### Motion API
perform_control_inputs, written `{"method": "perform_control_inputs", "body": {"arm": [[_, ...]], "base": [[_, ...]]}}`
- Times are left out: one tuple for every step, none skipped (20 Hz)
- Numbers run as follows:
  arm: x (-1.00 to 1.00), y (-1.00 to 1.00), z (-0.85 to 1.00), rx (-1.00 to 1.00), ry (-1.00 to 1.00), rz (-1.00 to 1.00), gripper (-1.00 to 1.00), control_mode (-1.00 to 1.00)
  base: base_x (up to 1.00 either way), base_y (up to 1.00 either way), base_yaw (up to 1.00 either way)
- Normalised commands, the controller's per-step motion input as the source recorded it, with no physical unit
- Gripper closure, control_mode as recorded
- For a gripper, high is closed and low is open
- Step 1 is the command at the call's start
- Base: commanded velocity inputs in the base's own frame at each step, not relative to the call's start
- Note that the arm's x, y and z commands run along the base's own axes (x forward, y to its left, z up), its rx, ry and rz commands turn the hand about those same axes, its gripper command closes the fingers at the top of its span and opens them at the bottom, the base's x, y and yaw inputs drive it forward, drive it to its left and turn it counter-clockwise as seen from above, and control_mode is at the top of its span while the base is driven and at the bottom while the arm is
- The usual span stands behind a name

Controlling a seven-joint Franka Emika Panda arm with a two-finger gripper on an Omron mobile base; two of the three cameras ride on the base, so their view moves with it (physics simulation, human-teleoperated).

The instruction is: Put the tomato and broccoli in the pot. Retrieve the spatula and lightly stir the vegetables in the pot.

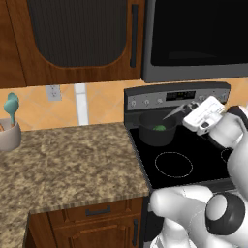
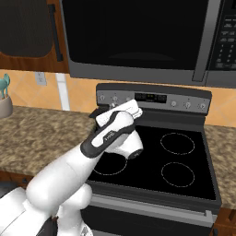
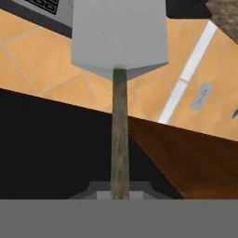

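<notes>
Spatula (image 3: 119, 42) in gripper (image 1: 192, 112), blade just above pot (image 1: 156, 130) w/ broccoli (image 1: 160, 128)

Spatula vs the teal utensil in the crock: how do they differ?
The spatula has a flat grey blade; the teal utensil has a rounded teal head. The spatula is gripped by the end effector, slanting toward the pot; the teal utensil stands in the crock on the counter. Both are utensils.
</notes>
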Motion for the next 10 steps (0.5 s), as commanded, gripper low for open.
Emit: {"method": "perform_control_inputs", "body": {"arm": [[0.86,0.0,-0.24,0.0,0.07,-0.01,1.0,-1.0],[0.88,0.0,-0.19,0.0,0.07,-0.01,1.0,-1.0],[0.94,0.0,-0.16,0.02,0.12,-0.02,1.0,-1.0],[0.94,0.0,-0.17,0.03,0.13,-0.01,1.0,-1.0],[0.91,0.0,-0.22,0.04,0.15,-0.01,1.0,-1.0],[0.92,0.0,-0.31,0.04,0.2,-0.01,1.0,-1.0],[0.89,0.0,-0.39,0.05,0.21,0.0,1.0,-1.0],[0.85,0.0,-0.45,0.05,0.23,0.0,1.0,-1.0],[0.79,0.0,-0.45,0.05,0.22,0.0,1.0,-1.0],[0.74,0.0,-0.43,0.05,0.2,0.0,1.0,-1.0]], "base": [[0.0,0.0,0.0],[0.0,0.0,0.0],[0.0,0.0,0.0],[0.0,0.0,0.0],[0.0,0.0,0.0],[0.0,0.0,0.0],[0.0,0.0,0.0],[0.0,0.0,0.0],[0.0,0.0,0.0],[0.0,0.0,0.0]]}}
